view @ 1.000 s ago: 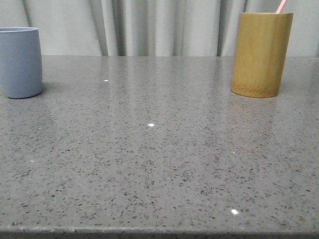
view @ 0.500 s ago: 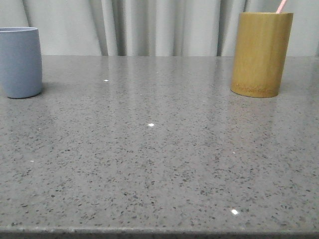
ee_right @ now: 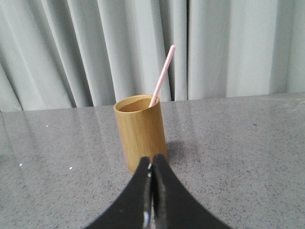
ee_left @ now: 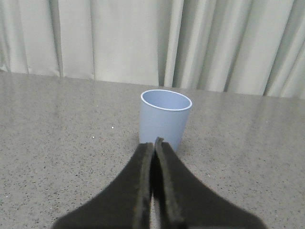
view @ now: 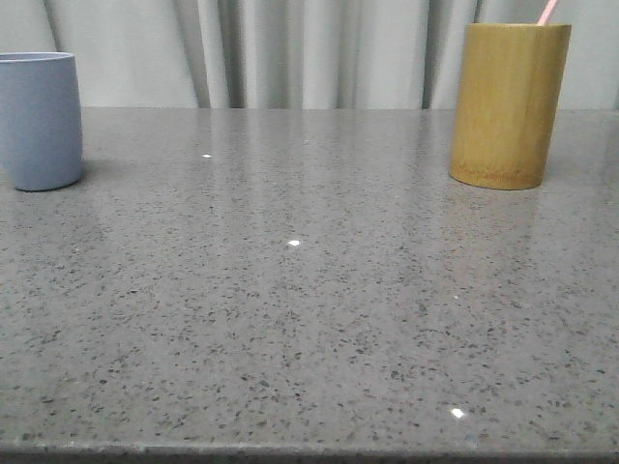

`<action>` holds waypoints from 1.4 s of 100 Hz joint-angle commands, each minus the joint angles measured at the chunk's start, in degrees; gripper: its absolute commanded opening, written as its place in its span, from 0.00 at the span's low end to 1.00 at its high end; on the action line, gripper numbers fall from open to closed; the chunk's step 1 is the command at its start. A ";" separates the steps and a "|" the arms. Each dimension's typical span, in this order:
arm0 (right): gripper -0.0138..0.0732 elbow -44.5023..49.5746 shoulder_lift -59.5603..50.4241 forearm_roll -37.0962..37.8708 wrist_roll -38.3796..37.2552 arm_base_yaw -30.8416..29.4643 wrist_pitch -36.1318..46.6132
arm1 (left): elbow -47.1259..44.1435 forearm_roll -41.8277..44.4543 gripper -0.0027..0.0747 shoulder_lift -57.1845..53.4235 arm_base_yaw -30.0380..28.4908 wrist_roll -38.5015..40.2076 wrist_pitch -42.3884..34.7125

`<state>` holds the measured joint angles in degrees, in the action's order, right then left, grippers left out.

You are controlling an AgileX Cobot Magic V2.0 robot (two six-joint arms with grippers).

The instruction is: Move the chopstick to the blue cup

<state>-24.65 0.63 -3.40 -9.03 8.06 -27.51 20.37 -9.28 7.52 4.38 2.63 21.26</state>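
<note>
I am at the approach step: chopstick [ee_right: 163, 75] stands in the bamboo holder [ee_right: 141, 131], far right. Both jaws are closed, empty. Next, I open the right gripper [ee_right: 151, 168] to grasp it.

this is looking like a staged test setup in a lab or studio more than a lived-in home. a grey speckled stone-like tabletop [view: 309, 319] is stretching wide, carrying little besides a blue cup [view: 39, 121] and a bamboo holder [view: 508, 104] standing well apart near its far edge. pale grey pleated curtains [view: 290, 53] are hanging right behind the table, closing off the whole background. small bright points of overhead light are glinting on the polished surface. black gripper fingers [ee_left: 143, 191] are reaching into both wrist views.
</note>
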 commanded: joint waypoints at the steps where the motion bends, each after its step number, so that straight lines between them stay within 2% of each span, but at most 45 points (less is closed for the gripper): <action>1: 0.08 -7.29 4.87 -0.23 0.49 -0.25 -4.33 | 7.63 -0.91 0.01 5.98 0.00 0.26 2.51; 10: 0.08 -12.90 9.75 -0.23 1.79 -0.25 -10.46 | 15.09 -0.91 0.01 12.37 0.00 0.26 9.72; 22: 0.08 -19.22 15.96 -0.18 4.33 -0.25 -15.53 | 25.39 -0.79 0.01 21.13 0.00 0.01 24.49; 29: 0.08 -21.99 19.03 -0.18 4.56 -0.25 -17.13 | 30.02 -0.70 0.01 25.44 0.00 -0.35 28.65; 42: 0.08 -23.40 22.76 -0.18 4.56 -0.25 -16.12 | 34.61 -0.70 0.01 30.29 0.00 -0.44 30.80; 79: 0.08 -23.40 25.33 -0.18 4.56 -0.25 -17.12 | 34.78 -0.70 0.01 31.72 0.00 -2.01 31.06; 87: 0.12 -23.40 25.33 -0.18 4.56 -0.25 -17.18 | 34.78 -1.18 0.02 31.72 0.00 -2.01 31.37; 94: 0.20 -23.40 25.33 -0.18 4.56 -0.25 -17.17 | 34.78 -2.13 0.08 31.72 0.00 -2.63 31.39; 99: 0.30 -23.40 25.33 -0.18 4.56 -0.25 -17.17 | 34.78 -3.27 0.15 31.72 0.00 -4.16 31.39; 113: 0.64 -23.40 25.33 -0.18 4.61 -0.25 -16.61 | 34.78 -4.61 0.46 31.72 0.00 -5.00 31.39; 120: 0.77 -23.40 25.33 -0.18 4.61 -0.25 -15.82 | 34.78 -4.61 0.63 31.72 0.00 -5.00 31.39; 128: 0.85 -23.40 25.33 -0.18 4.61 -0.25 -14.73 | 34.78 -4.61 0.76 31.72 0.00 -5.00 31.39; 140: 0.85 -23.40 25.33 -0.18 4.61 -0.25 -13.84 | 34.78 -4.75 0.78 31.72 0.00 -5.00 31.04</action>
<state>-46.28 24.99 -3.66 -5.14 8.06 -46.79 53.18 -12.61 38.91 4.38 -2.31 55.87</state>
